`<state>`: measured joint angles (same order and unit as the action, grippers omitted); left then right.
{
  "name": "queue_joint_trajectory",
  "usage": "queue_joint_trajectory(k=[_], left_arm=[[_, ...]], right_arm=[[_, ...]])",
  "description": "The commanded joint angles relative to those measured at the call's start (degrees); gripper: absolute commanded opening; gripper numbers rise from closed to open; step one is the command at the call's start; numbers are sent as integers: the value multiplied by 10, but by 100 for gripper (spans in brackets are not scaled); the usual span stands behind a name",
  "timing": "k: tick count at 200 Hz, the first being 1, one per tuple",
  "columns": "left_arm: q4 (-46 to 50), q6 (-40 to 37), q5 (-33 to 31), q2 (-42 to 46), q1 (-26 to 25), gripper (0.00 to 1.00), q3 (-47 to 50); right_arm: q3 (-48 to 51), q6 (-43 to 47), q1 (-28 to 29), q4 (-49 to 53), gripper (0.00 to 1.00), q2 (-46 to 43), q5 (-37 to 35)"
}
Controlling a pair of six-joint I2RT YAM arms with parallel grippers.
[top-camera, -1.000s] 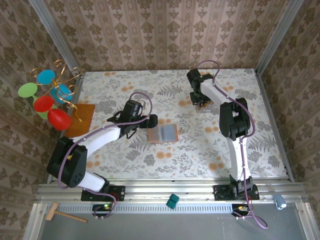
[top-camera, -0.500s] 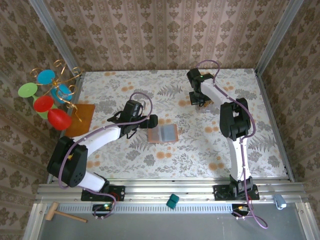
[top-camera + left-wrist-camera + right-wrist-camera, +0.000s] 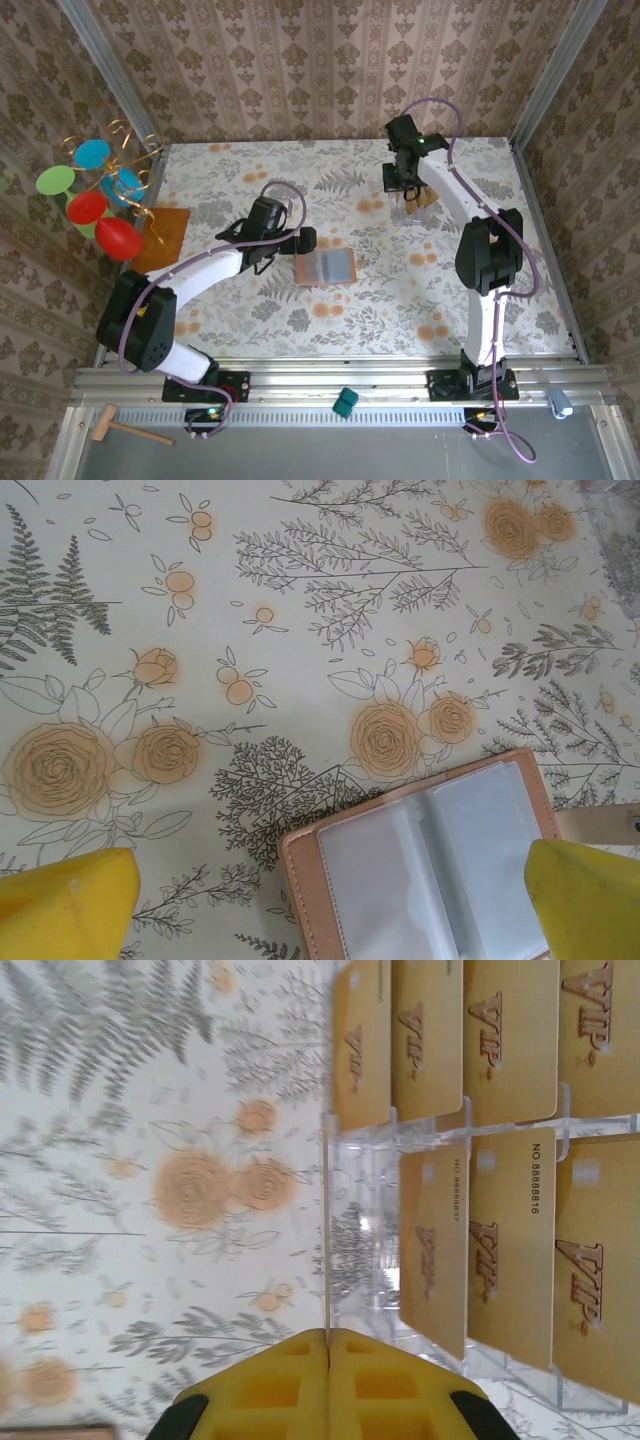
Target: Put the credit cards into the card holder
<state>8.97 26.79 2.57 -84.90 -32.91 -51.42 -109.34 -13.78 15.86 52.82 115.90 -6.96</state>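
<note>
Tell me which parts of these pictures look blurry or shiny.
Left wrist view: the yellow fingertips in the bottom corners look soft, and the clear pockets of the salmon-brown leather card holder carry a pale sheen. Right wrist view: the gold VIP credit cards read sharp, the flowered tablecloth looks softer, and the clear plastic stand glints. Top view: even light, faint shadows.
</note>
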Motion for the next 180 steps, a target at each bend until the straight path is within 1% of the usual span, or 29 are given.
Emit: queue_joint_trajectory(k=[1,28,40,53,67,95,120,148,180], left_arm=[[38,-22,-22,16,0,100,-16],[64,-26,-59,30,0,100,-12],[80,-20,-73,34,0,100,-13],[96,-11,-83,36,0,100,-13],[107,-9,-76,37,0,100,-12],[101,-12,-54,36,-6,100,4],[91,-14,-49,27,-14,100,21],[76,-8,-58,32,-28,100,42],[69,-4,-84,36,-47,100,55]], right_arm=[[41,-35,16,-10,0,-68,70],[164,-96,35,-104,0,-145,170],[229,-134,45,-171,0,-181,210],[304,-171,62,-240,0,-214,229],[371,-207,82,-306,0,-239,248],[481,-256,134,-415,0,-271,240],[551,-281,172,-497,0,-278,221],[601,-302,190,-577,0,-270,217],[624,-315,195,-625,0,-259,211]])
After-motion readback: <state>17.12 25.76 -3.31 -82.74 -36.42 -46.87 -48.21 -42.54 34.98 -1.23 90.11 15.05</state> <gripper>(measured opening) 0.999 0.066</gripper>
